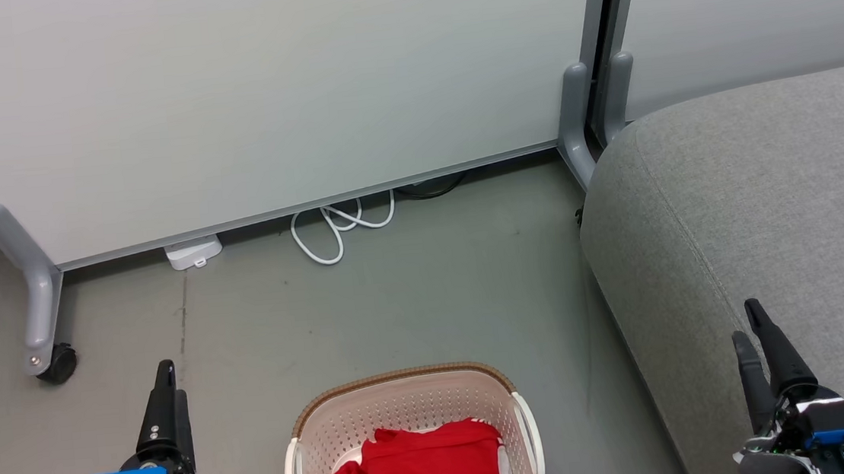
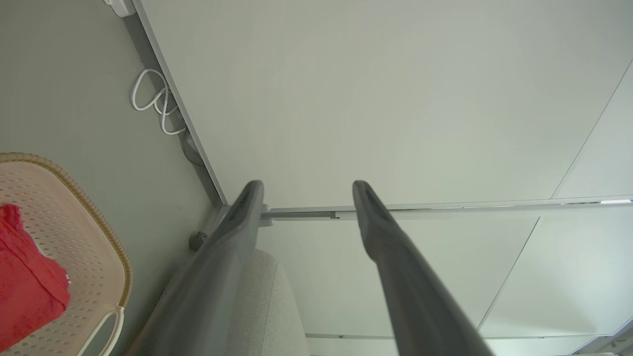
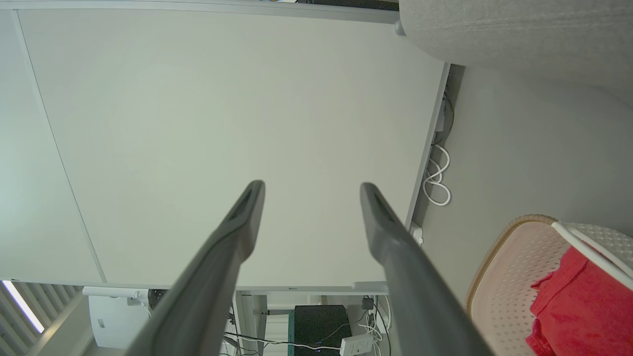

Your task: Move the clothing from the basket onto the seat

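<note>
Bright red soft clothing (image 1: pixel 423 470) lies in the oval cream perforated plastic basket (image 1: pixel 406 406); my left pincer (image 2: pixel 307 188) and right pincer (image 3: pixel 312 188) gape empty.

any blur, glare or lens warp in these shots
head view: even soft light, sharp, faint shadow beside the seat; left wrist view: left gripper blurs toward the lens; right wrist view: right gripper likewise, panel edges bow

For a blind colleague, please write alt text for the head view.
A cream basket holding red clothing stands on the floor at bottom centre, left of a grey seat. The left gripper and right gripper are open and empty.
</note>
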